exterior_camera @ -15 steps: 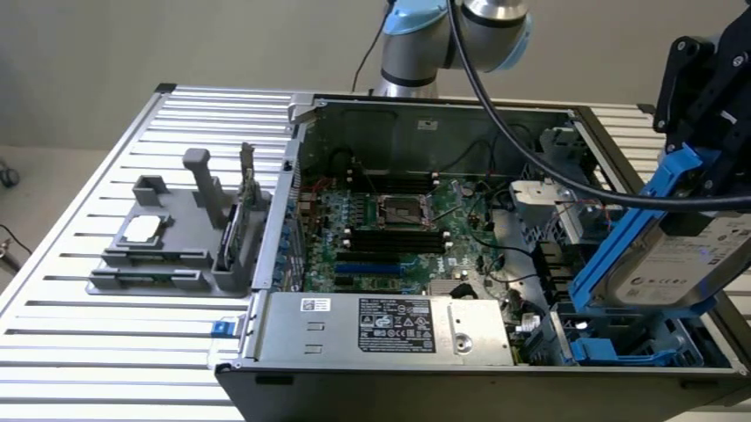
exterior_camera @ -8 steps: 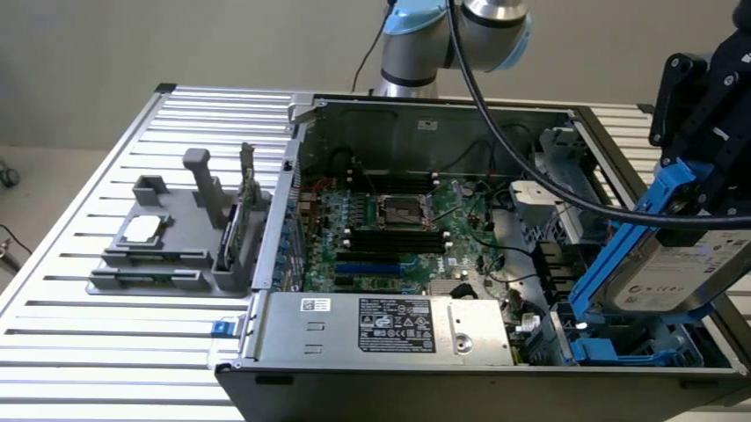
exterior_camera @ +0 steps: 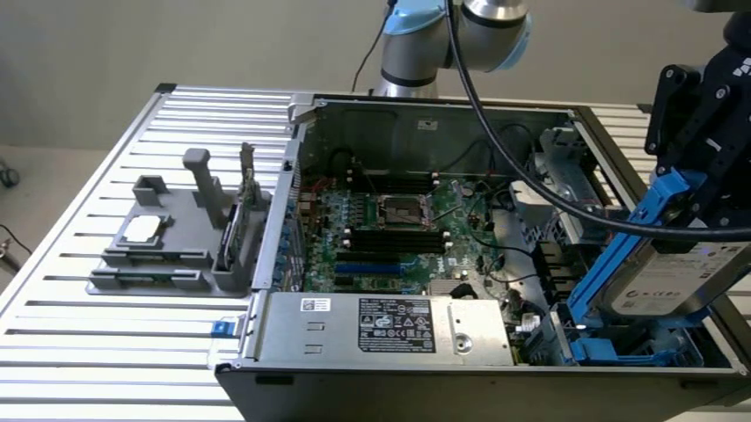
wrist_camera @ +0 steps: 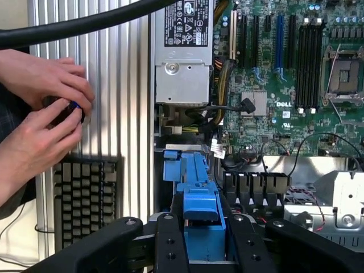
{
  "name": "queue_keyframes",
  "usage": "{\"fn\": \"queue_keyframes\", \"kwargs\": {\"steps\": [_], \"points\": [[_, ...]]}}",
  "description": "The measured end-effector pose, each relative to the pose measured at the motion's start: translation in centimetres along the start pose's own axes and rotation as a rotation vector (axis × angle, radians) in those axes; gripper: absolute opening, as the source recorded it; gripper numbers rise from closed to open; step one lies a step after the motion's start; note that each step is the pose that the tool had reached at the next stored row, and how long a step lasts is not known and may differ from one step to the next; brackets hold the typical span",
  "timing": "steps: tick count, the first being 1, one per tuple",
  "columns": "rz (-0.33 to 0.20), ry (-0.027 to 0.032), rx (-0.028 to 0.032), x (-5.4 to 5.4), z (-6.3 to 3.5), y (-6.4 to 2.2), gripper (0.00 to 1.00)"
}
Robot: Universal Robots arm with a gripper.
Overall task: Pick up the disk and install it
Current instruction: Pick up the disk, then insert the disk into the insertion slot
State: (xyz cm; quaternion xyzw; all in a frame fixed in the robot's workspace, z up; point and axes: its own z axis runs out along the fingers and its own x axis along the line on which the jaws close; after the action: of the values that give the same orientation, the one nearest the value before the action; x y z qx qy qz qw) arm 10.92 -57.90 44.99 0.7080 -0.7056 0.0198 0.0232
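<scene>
The claw [exterior_camera: 687, 176] is gripping the disk [exterior_camera: 667, 281] by its blue carrier [wrist_camera: 200, 219], holding it tilted, label showing, over the drive bay [exterior_camera: 610, 347] in the case's [exterior_camera: 352, 391] corner beside the power supply [exterior_camera: 393, 323]. Outside the case, a person's hands [wrist_camera: 42, 122] are pinching a small dark object [wrist_camera: 65, 111] near a keyboard [wrist_camera: 85, 199] on the tabletop [exterior_camera: 118, 352].

On table [exterior_camera: 70, 352], fixture [exterior_camera: 176, 237] at exterior view's left of computer case [exterior_camera: 470, 396]; inside case, motherboard [exterior_camera: 388, 237] behind power supply [exterior_camera: 388, 325]; disk [exterior_camera: 663, 281] tilted over drive bay [exterior_camera: 622, 352] at exterior view's right.
</scene>
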Motion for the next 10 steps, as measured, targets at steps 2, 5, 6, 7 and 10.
{"fn": "queue_keyframes", "kwargs": {"steps": [2, 5, 6, 7, 10], "points": [[0.000, -0.0003, 0.0000, -0.01, 0.12, 0.00, 0.33], [0.000, -0.0002, 0.0000, -0.02, 0.31, -0.01, 0.33], [0.000, -0.0002, 0.0000, -0.02, 0.37, -0.05, 0.33], [0.000, -0.0001, 0.0000, -0.03, 0.42, -0.09, 0.33], [0.000, -0.0001, 0.0000, -0.04, 0.67, -0.17, 0.33]]}}
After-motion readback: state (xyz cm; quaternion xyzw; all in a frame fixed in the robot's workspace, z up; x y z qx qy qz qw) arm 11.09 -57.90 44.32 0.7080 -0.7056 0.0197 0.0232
